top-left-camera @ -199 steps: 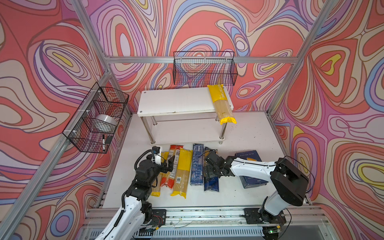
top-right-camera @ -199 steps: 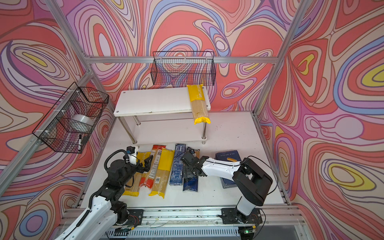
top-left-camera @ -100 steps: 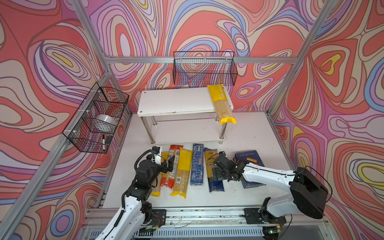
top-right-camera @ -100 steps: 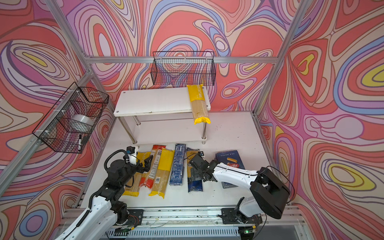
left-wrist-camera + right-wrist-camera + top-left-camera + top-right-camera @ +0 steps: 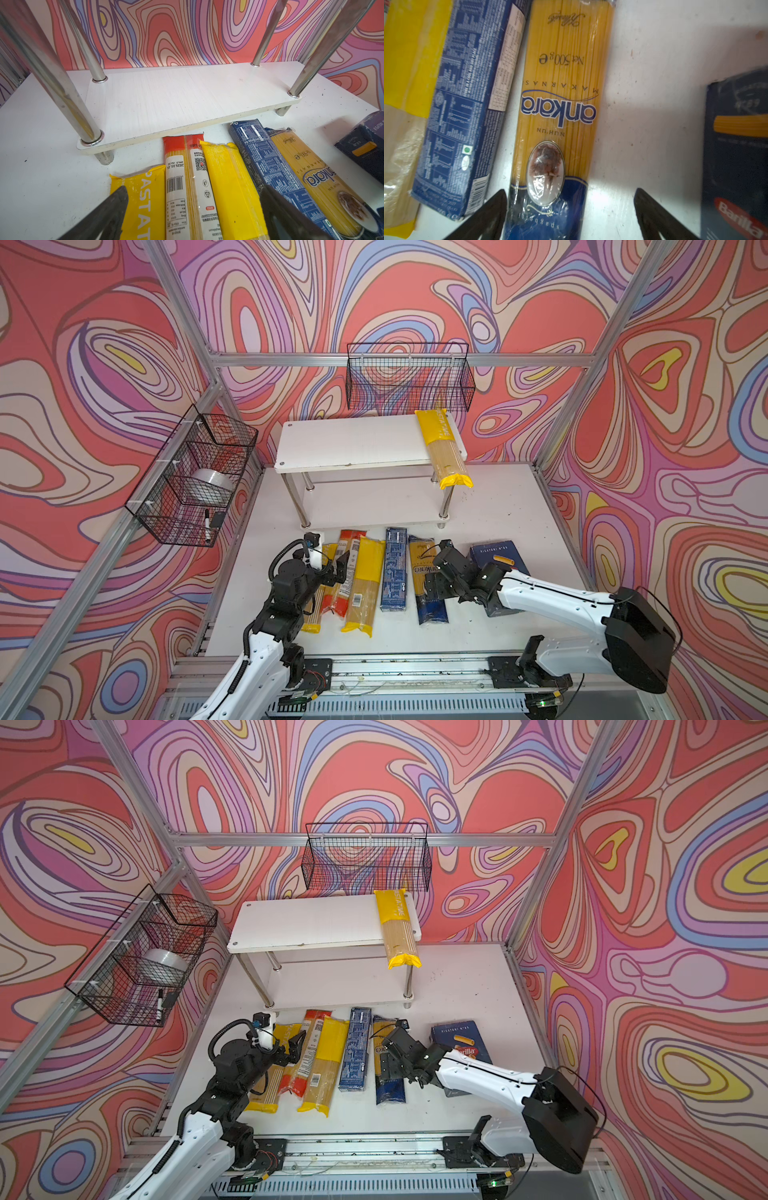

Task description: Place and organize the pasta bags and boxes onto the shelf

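The white shelf (image 5: 357, 439) stands at the back with one yellow bag (image 5: 442, 448) lying over its top tier's front edge. On the table in front lie two yellow bags (image 5: 365, 585), a red-ended bag (image 5: 345, 556), the narrow blue box (image 5: 394, 572), the ankara bag (image 5: 558, 104) and the Barilla box (image 5: 496, 556). My right gripper (image 5: 571, 207) is open low over the ankara bag's blue end, which lies beside one finger. My left gripper (image 5: 193, 199) is open above the red-ended bag (image 5: 182, 187), straddling the left-hand bags.
A black wire basket (image 5: 409, 377) hangs on the back wall above the shelf. Another basket (image 5: 191, 481) on the left wall holds a tape roll and a marker. The shelf's lower tier (image 5: 176, 99) is bare, between chrome legs.
The right arm has swung out to the right and its open gripper has shifted a little rightward over the ankara bag. The left arm has not moved.
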Controlling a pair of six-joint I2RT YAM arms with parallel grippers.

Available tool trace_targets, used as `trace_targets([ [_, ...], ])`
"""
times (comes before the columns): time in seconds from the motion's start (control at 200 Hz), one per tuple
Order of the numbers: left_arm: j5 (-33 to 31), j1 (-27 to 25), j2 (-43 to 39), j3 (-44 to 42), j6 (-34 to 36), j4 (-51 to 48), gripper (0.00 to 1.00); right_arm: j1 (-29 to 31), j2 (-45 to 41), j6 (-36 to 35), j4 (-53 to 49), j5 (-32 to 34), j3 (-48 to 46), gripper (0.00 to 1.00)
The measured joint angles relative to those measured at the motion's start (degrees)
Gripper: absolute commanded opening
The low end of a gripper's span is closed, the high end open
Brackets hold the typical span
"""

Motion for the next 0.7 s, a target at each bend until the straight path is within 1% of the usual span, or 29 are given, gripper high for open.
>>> trace_targets([
  [0.15, 0.0, 0.0, 0.0, 0.0, 0.0, 0.0, 1.0, 0.0, 3.8, -0.4, 0.0, -0.5, 1.4, 0.98],
  [0.396, 0.0, 0.0, 0.0, 0.0, 0.0, 0.0, 1.0, 0.0, 4.7, -0.4, 0.6, -0.4, 2.0, 0.98],
  [0.551, 0.0, 0.0, 0.0, 0.0, 0.0, 0.0, 1.0, 0.0, 7.0, -0.4, 1.0, -0.5, 2.6, 0.98],
  [0.701, 0.0, 0.0, 0.0, 0.0, 0.0, 0.0, 1.0, 0.0, 7.8, -0.4, 2.9, -2.0, 2.6, 0.98],
])
